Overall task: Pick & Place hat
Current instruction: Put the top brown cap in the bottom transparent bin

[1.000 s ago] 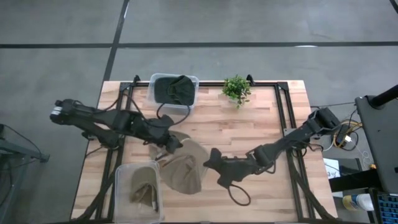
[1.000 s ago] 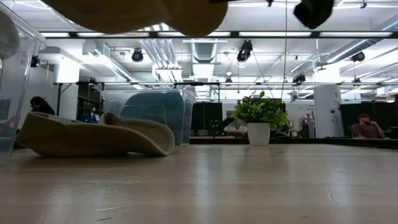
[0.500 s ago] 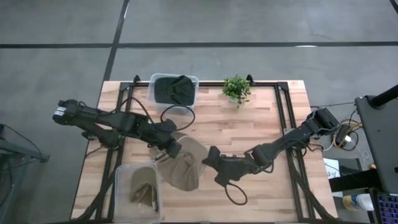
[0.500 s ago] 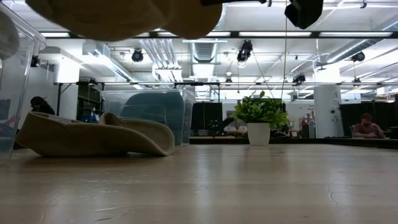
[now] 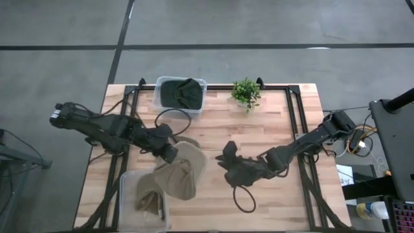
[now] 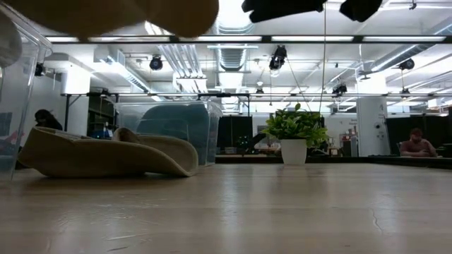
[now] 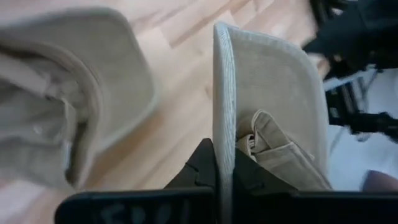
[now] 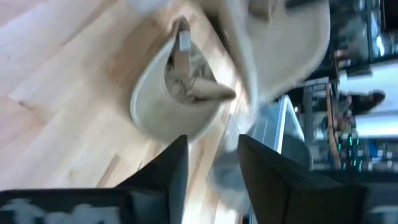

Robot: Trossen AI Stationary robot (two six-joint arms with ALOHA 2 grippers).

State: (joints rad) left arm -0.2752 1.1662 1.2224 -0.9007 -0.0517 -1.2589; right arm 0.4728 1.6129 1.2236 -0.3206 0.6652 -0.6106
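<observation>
The left gripper is pinching the brim of a tan hat and holding it above the table beside the clear bin, while the right gripper is hanging open nearby; that thin edge-hold is risking a slip.

My two arms are dark and jointed, each trailing a looped black cable. My fingers are dark, flat-sided blocks, with faint lettering below them.
</observation>
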